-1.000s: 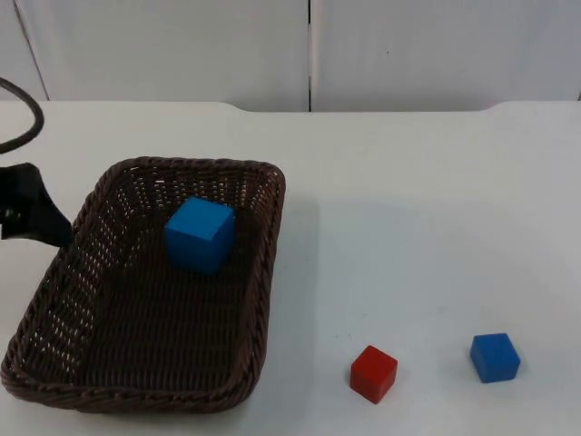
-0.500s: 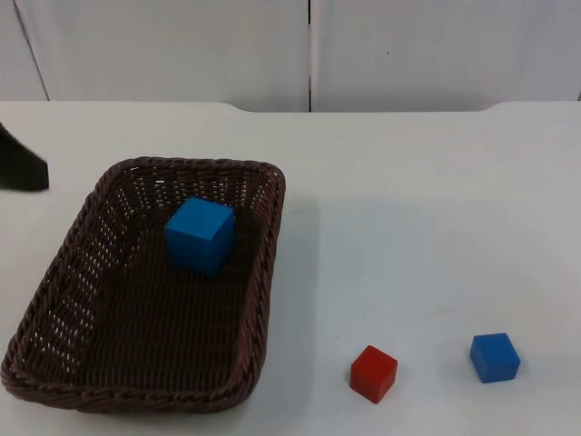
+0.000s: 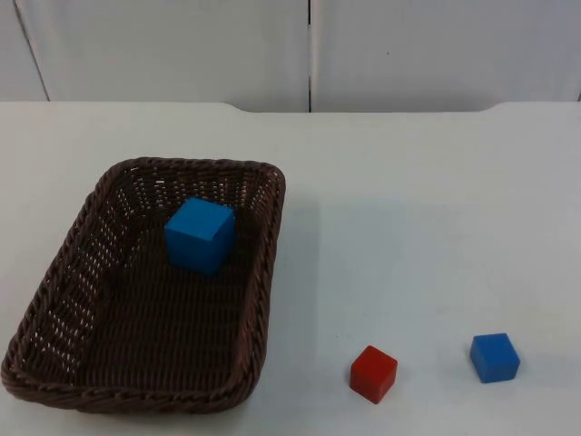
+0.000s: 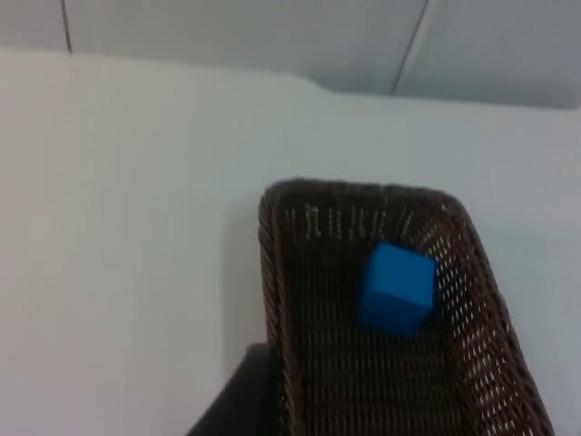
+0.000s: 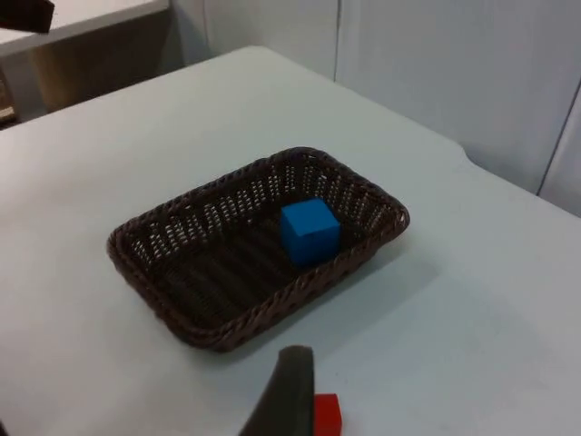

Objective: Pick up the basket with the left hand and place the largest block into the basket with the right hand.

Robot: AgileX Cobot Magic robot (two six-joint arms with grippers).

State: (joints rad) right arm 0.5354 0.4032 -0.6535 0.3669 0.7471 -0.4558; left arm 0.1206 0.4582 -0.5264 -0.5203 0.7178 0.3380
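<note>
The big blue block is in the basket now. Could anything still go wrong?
Maybe two things. The large blue block sits loose near the far end of the wicker basket, so if the basket were lifted or tipped, it could slide or tumble out. The small red block and small blue block lie on the table on the right arm's side, so a low sweep by that arm might knock them.

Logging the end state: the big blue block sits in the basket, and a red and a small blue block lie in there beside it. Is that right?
Not quite. The top view shows the big blue block in the basket, but the red block and the small blue block lie on the table, outside the basket.
</note>
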